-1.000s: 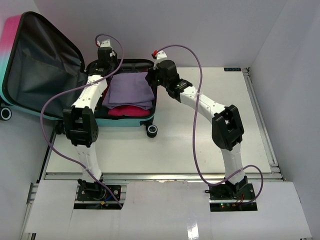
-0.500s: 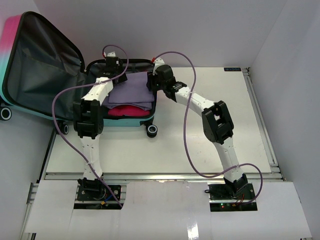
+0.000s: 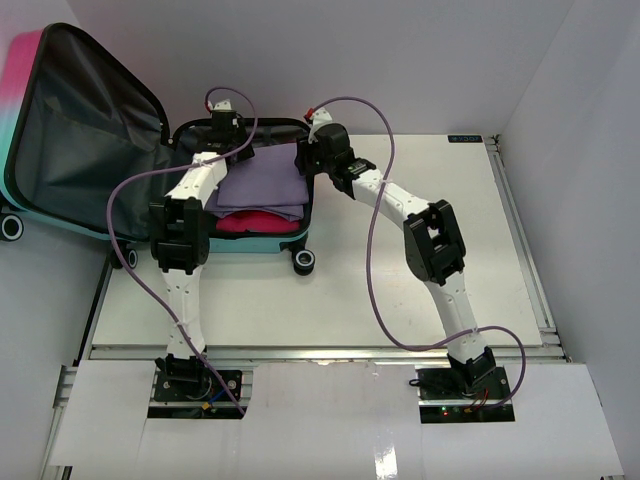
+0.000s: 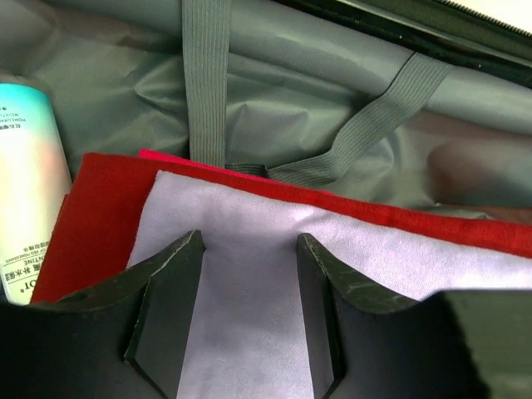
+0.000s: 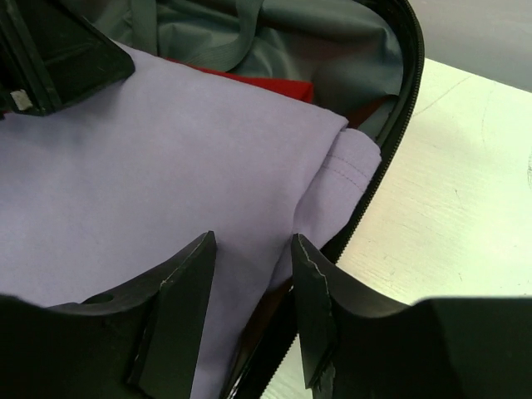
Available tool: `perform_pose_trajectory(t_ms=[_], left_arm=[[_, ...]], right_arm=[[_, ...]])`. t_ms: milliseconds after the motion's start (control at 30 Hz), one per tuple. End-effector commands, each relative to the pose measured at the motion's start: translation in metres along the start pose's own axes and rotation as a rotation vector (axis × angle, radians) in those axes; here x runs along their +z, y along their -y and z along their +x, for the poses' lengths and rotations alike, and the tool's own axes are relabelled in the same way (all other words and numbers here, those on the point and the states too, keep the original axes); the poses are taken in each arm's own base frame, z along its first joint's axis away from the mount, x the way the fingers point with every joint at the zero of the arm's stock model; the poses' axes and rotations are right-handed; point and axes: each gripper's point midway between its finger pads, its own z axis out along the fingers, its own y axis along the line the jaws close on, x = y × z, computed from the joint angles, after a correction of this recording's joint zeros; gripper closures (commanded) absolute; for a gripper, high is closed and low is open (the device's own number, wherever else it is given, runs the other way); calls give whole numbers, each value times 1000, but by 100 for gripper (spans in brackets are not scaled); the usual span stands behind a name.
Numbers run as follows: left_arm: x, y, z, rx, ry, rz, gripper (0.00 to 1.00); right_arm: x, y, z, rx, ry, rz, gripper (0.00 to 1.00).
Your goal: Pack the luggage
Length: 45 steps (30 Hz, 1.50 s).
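The luggage (image 3: 250,245) lies open at the table's far left, its pink-to-teal lid (image 3: 90,130) standing up to the left. A folded lavender cloth (image 3: 262,180) tops the stack in the base, over a magenta cloth (image 3: 250,222) and a red cloth (image 4: 91,208). My left gripper (image 3: 228,140) hovers open over the lavender cloth's (image 4: 249,332) far left part, nothing between its fingers (image 4: 166,307). My right gripper (image 3: 305,158) stands open over the lavender cloth's (image 5: 166,150) right edge and the zipper rim (image 5: 391,141).
A white-to-teal bottle (image 4: 25,174) lies beside the clothes at the base's left. Grey elastic straps (image 4: 206,75) cross the grey lining behind the stack. A black wheel (image 3: 304,261) sticks out at the near right corner. The white table (image 3: 400,290) extends to the right.
My left gripper has opened and shifted slightly nearer over the lavender cloth. My right gripper has lowered over the suitcase rim, its jaws widening.
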Motion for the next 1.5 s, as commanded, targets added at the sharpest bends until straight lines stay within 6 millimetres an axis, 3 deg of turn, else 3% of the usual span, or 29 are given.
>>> perform_pose_trajectory(t_ms=[0, 100, 233, 400, 700, 900, 1167, 1233, 1333, 1400, 1467], left_arm=[[-6, -5, -21, -9, 47, -22, 43], [-10, -11, -31, -9, 70, -54, 44], [-5, -23, -28, -17, 51, -89, 43], [2, -39, -15, -28, 27, -145, 45], [-1, -65, -17, -46, 45, -240, 47], [-5, -34, -22, -34, 45, -59, 44], [-6, -13, -23, -26, 22, 57, 44], [-5, -10, -21, -24, 18, 71, 51], [-2, -6, -17, -28, 1, 93, 84], [-3, -13, -17, -38, 0, 57, 100], [-5, -24, -19, -44, 15, -10, 100]], right_arm=[[4, 4, -20, -30, 58, -5, 59], [4, 5, -24, -32, 68, -6, 60], [14, 2, -30, -25, 87, -29, 56], [32, -3, -13, 2, 75, -66, 52], [46, -12, -9, 17, 97, -126, 49], [31, -11, -26, -14, 119, -114, 46], [-18, -5, -61, -57, 166, -57, 42], [-29, -6, -69, -64, 187, -60, 42], [-43, -6, -72, -75, 201, -55, 41], [-52, -6, -75, -79, 206, -52, 40], [-58, -2, -77, -79, 215, -28, 40]])
